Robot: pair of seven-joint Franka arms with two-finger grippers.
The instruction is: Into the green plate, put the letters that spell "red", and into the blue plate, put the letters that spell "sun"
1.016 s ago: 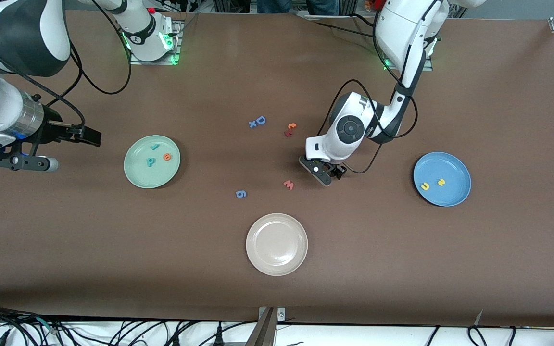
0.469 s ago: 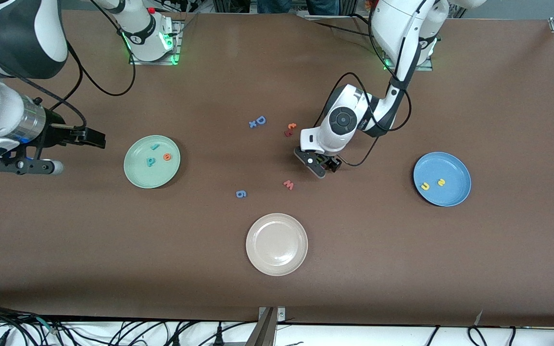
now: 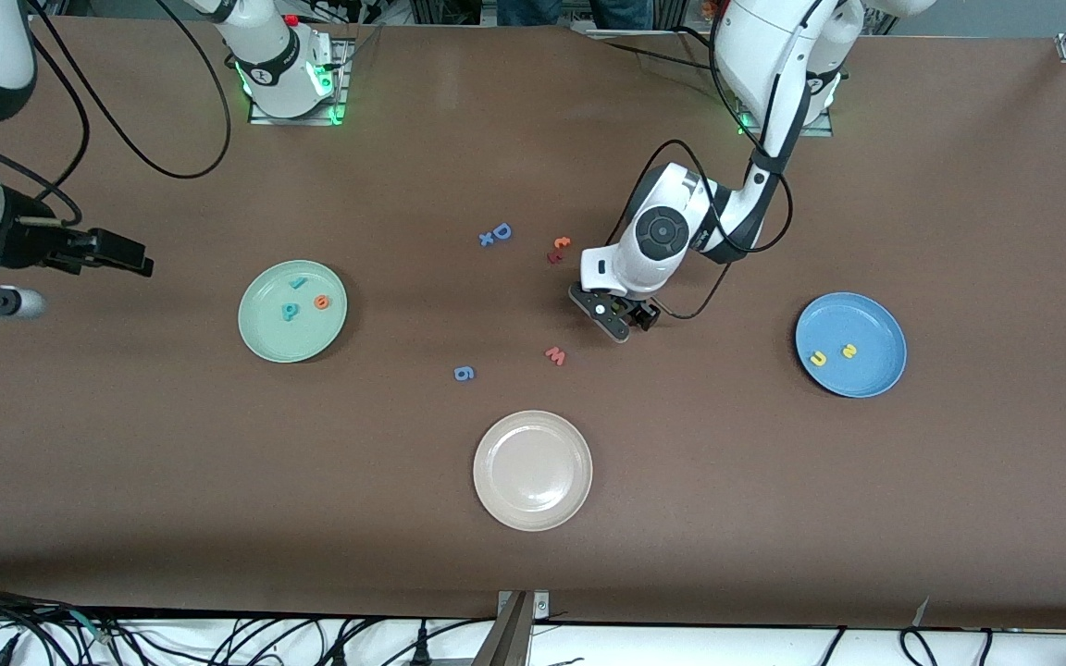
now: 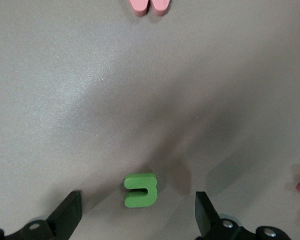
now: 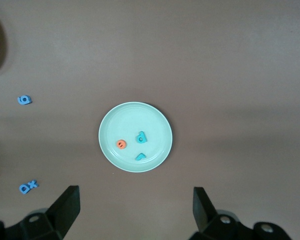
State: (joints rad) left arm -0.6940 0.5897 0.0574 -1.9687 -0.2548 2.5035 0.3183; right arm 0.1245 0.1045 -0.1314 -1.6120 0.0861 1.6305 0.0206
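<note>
The green plate [image 3: 292, 344] holds a teal "r" [image 3: 297, 283], a teal "d" [image 3: 290, 311] and an orange "e" [image 3: 321, 302]; the right wrist view shows the same plate [image 5: 154, 125]. On the blue plate [image 3: 871, 319] lie a yellow "u" [image 3: 816, 358] and a yellow "s" [image 3: 849, 351]. My left gripper [image 3: 614, 322] hangs low over the table, open, with the green arch-shaped letter [image 4: 140, 190] lying on the table between its fingers [image 4: 70, 212]. In the front view the hand hides that letter. My right gripper [image 3: 121, 253] is open and empty, up over the table's right-arm end beside the green plate.
A red "w" [image 3: 555, 355] lies just nearer the camera than the left hand. An orange and a dark red letter [image 3: 559, 250], a blue "D" with an "x" [image 3: 496, 234] and a blue "6" [image 3: 464, 373] are scattered mid-table. A cream plate [image 3: 532, 518] sits nearer the front edge.
The left gripper has shifted a little away from the front camera and settled over the green letter. The right arm has drawn back from the green plate toward its end of the table.
</note>
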